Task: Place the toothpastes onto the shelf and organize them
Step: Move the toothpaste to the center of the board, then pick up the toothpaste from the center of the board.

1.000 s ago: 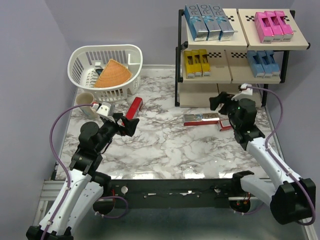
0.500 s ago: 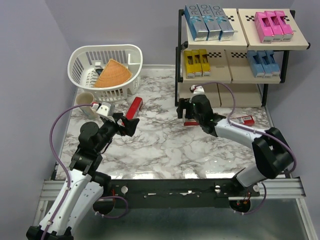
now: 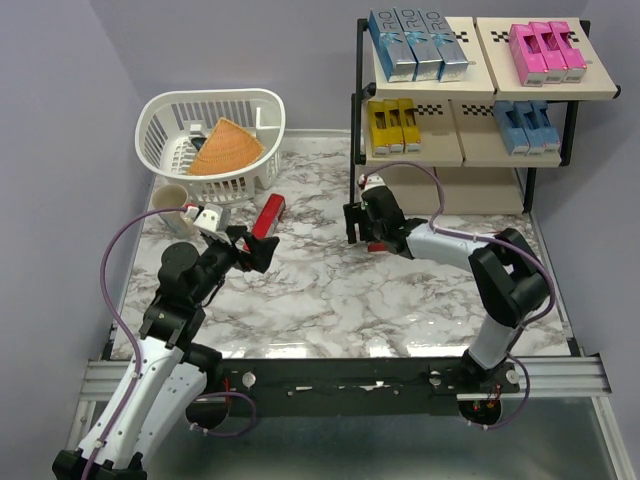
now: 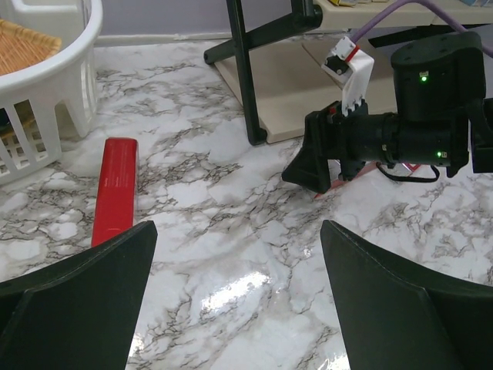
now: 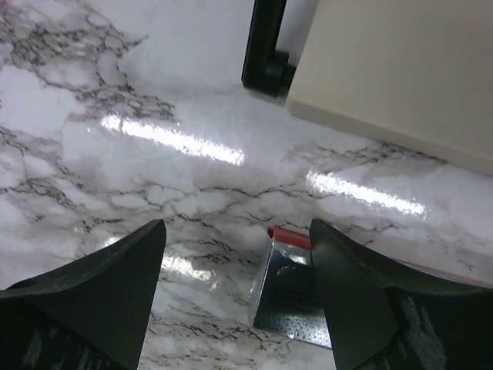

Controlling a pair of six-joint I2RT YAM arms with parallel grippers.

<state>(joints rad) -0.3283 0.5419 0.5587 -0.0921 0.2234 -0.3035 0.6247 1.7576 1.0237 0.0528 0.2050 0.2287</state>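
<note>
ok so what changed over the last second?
The right hand swung left across the table, from near the shelf's right side to its front-left post. It now hovers open over the end of a silver-and-red toothpaste carton, gripping nothing. Nothing taken or released. The left hand, the red carton by the basket and the shelved cartons stayed put.

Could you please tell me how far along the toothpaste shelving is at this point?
Done: silver-blue cartons, pink cartons, yellow cartons and light blue cartons stand grouped on the upper two tiers of the shelf. In hand: nothing gripped; the right gripper is open over a silver-and-red carton on the table. Left: that one and the red carton by the basket; the left gripper is open.
</note>
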